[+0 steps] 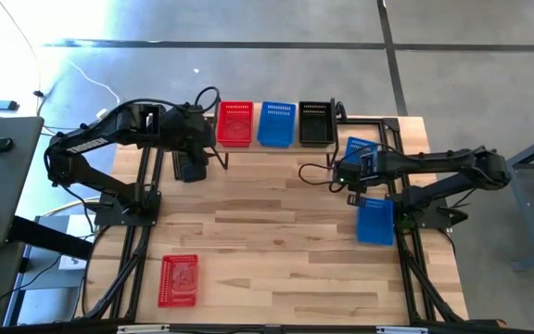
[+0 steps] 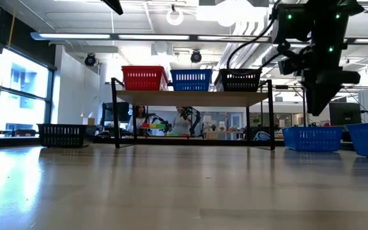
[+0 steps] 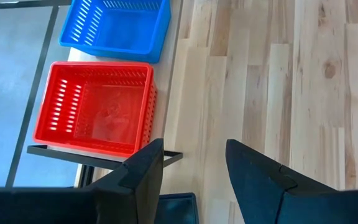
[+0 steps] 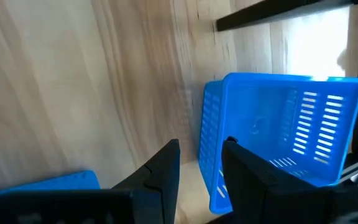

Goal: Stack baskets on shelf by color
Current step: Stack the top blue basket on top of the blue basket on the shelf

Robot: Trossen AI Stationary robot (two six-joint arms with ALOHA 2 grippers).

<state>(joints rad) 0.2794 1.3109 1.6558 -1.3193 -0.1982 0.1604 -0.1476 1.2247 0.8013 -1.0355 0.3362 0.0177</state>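
Note:
The shelf (image 1: pixel 276 147) stands at the table's far edge and carries a red basket (image 1: pixel 235 123), a blue basket (image 1: pixel 277 123) and a black basket (image 1: pixel 316 122) side by side. My left gripper (image 3: pixel 194 146) is open and hovers just in front of the shelf's left end, near the red basket (image 3: pixel 95 109). A black basket (image 2: pixel 62 135) sits on the table there. My right gripper (image 4: pixel 201 146) is open and hangs above the near wall of a blue basket (image 4: pixel 284 124) on the table's right side. A second blue basket (image 1: pixel 375 220) lies nearer.
A lone red basket (image 1: pixel 178 280) rests on the table near the near-left corner. The middle of the wooden tabletop (image 1: pixel 276 232) is bare. Black frame rails (image 1: pixel 142 241) run along both sides of the table. Beyond the shelf the low view shows people far off in the room.

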